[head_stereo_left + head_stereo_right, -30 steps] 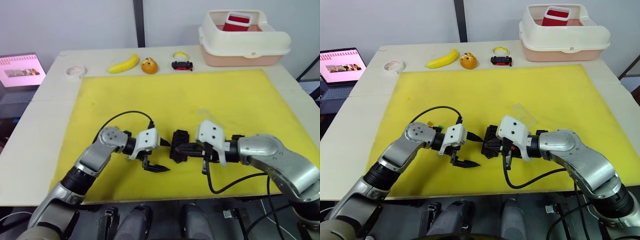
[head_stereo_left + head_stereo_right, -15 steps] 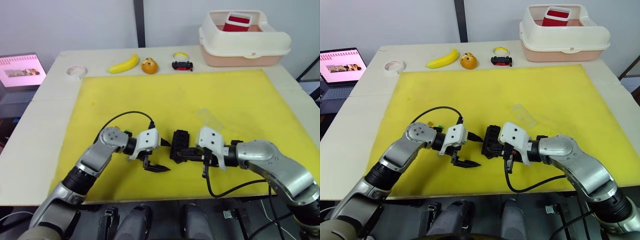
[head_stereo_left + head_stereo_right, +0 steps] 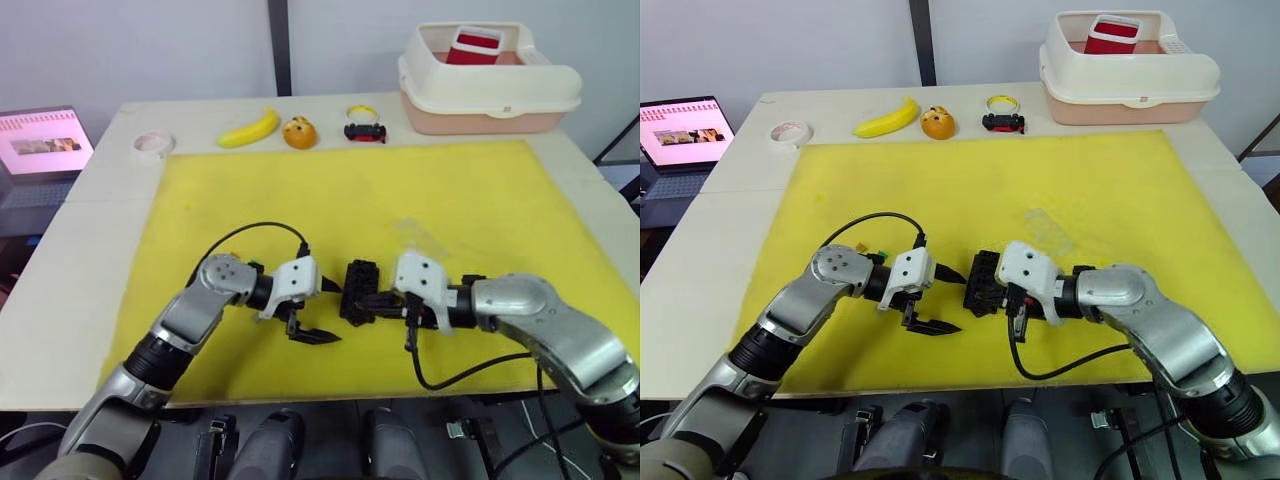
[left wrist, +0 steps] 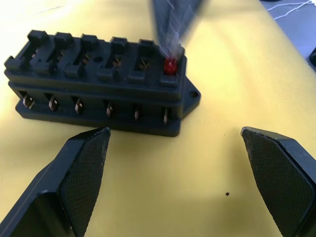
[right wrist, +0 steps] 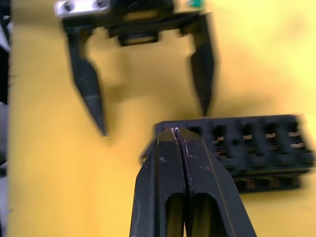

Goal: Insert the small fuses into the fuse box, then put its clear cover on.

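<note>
A yellow mat (image 3: pixel 400 190) is covering most of the pale desk (image 3: pixel 90 200), and the fuse box (image 3: pixel 358 291) is lying on the mat's front half. Left of the fuse box, a laptop (image 3: pixel 40 145) is glowing beyond the desk's edge, and the left gripper (image 3: pixel 318 310) is hovering just beside the box with its 2 fingers spread wide. A red fuse (image 4: pixel 170 65) is sitting in an end slot. Right of the box, the right gripper (image 3: pixel 372 297) is resting its pinched-together fingers on it; since 1 second ago its arm has been sinking lower. The clear cover (image 3: pixel 1050 230) is lying behind it.
</note>
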Action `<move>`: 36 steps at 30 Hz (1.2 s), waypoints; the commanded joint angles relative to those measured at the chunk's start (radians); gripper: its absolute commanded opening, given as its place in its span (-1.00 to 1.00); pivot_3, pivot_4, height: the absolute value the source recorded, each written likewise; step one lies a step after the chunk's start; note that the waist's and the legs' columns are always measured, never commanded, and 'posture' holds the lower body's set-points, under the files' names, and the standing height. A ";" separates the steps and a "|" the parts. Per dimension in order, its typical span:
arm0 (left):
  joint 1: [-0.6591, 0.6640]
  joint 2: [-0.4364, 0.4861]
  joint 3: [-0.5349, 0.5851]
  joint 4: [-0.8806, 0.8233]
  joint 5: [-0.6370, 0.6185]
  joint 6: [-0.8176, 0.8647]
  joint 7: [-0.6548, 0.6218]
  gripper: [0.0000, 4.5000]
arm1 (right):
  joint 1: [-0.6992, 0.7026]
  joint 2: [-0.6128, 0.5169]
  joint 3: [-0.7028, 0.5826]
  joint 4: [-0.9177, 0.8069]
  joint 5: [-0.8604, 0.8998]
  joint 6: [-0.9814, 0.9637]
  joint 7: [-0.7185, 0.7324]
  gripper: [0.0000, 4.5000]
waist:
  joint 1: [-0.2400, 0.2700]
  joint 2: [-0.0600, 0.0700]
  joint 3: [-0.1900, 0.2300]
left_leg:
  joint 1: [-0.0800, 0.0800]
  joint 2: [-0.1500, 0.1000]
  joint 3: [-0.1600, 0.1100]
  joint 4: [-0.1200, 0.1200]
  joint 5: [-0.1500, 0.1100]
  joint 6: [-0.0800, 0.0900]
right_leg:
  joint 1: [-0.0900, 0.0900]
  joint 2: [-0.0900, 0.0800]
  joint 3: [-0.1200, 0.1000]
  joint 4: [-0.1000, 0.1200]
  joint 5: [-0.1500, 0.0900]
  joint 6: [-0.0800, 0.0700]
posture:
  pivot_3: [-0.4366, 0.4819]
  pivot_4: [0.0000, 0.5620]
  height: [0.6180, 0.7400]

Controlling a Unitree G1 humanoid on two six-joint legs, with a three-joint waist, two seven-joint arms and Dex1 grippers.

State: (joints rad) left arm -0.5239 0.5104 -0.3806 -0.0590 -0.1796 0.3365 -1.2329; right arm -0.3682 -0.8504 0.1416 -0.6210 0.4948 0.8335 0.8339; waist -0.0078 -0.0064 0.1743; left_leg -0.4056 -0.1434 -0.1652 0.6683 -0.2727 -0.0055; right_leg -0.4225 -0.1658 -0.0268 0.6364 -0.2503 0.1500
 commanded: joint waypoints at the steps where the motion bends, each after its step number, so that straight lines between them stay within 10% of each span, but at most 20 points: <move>1: -0.031 0.026 0.067 -0.057 -0.065 0.058 -0.011 1.00 | -0.038 -0.037 -0.092 -0.075 0.071 0.043 0.018 -0.99 | 0.001 0.000 0.000 | 0.000 0.000 0.000 0.000 0.000 0.000 | 0.000 0.000 0.000 0.000 0.000 0.000 | -0.05 -0.47 1.00; 10: -0.024 0.360 0.305 -0.137 -0.358 0.384 -0.196 1.00 | 0.150 -0.290 -0.368 -0.083 0.109 0.002 0.202 -0.99 | -0.002 0.000 0.000 | -0.001 0.000 0.000 -0.001 0.000 0.000 | -0.001 0.000 0.000 0.000 0.000 0.000 | -0.05 -0.47 1.00; 21: 0.044 0.718 0.416 0.453 -0.162 0.088 -0.304 1.00 | 0.549 -0.378 -0.776 0.177 -0.096 -0.184 0.437 0.97 | -0.002 0.001 0.001 | 0.000 0.000 0.001 -0.001 0.000 0.000 | -0.001 0.001 0.000 0.000 0.000 0.000 | -0.05 -0.47 1.00; 36: -0.036 0.606 0.389 0.567 -0.129 0.088 -0.297 1.00 | 0.455 -0.360 -0.690 0.159 -0.064 -0.216 0.387 0.97 | -0.005 0.001 0.001 | 0.000 0.001 0.001 -0.001 0.000 0.000 | -0.002 0.000 0.000 0.001 0.000 0.000 | -0.05 -0.47 1.00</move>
State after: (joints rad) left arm -0.5355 1.1209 0.0118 0.5171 -0.3059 0.4013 -1.5308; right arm 0.1198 -1.2027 -0.5581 -0.4042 0.3841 0.5997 1.2422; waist -0.0124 -0.0054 0.1750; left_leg -0.4056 -0.1425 -0.1645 0.6670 -0.2727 -0.0057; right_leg -0.4240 -0.1657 -0.0268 0.6382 -0.2504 0.1501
